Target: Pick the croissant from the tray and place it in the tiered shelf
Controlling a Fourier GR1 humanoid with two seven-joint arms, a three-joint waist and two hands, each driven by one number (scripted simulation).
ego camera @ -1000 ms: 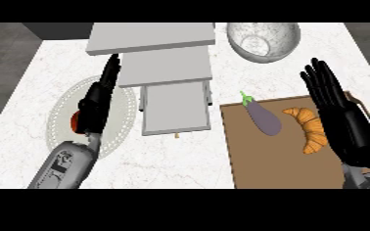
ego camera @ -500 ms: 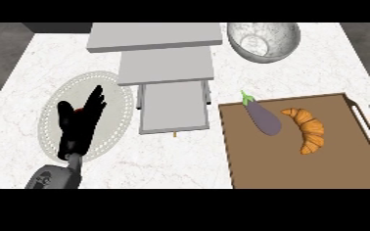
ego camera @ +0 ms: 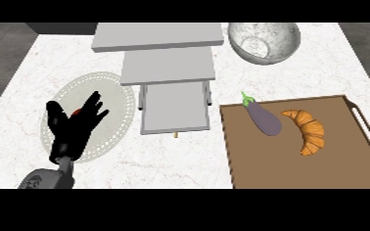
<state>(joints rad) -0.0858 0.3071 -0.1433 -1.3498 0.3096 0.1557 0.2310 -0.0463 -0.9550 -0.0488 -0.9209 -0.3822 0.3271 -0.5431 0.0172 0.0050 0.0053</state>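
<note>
Head view: croissant (ego camera: 308,131) near tray (ego camera: 245,176) middle; left hand (ego camera: 73,125) spread over plate (ego camera: 112,85)

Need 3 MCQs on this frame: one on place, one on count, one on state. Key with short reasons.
1. Where does the orange croissant lie?
A. on the brown wooden tray, right of the purple eggplant
B. in the metal bowl
C. on the shelf's top tier

2. How many items lie on the tray?
A. one
B. two
C. four

3. What is the state of the left hand?
A. curled round the croissant
B. open, fingers spread, over the white round plate
C. pressing on the shelf

Key:
1 A: the orange croissant lies on the brown wooden tray beside the purple eggplant.
2 B: only croissant and eggplant are on it.
3 B: the left hand is spread, holding nothing, over the white round plate; the grey tiered shelf is untouched.
</note>
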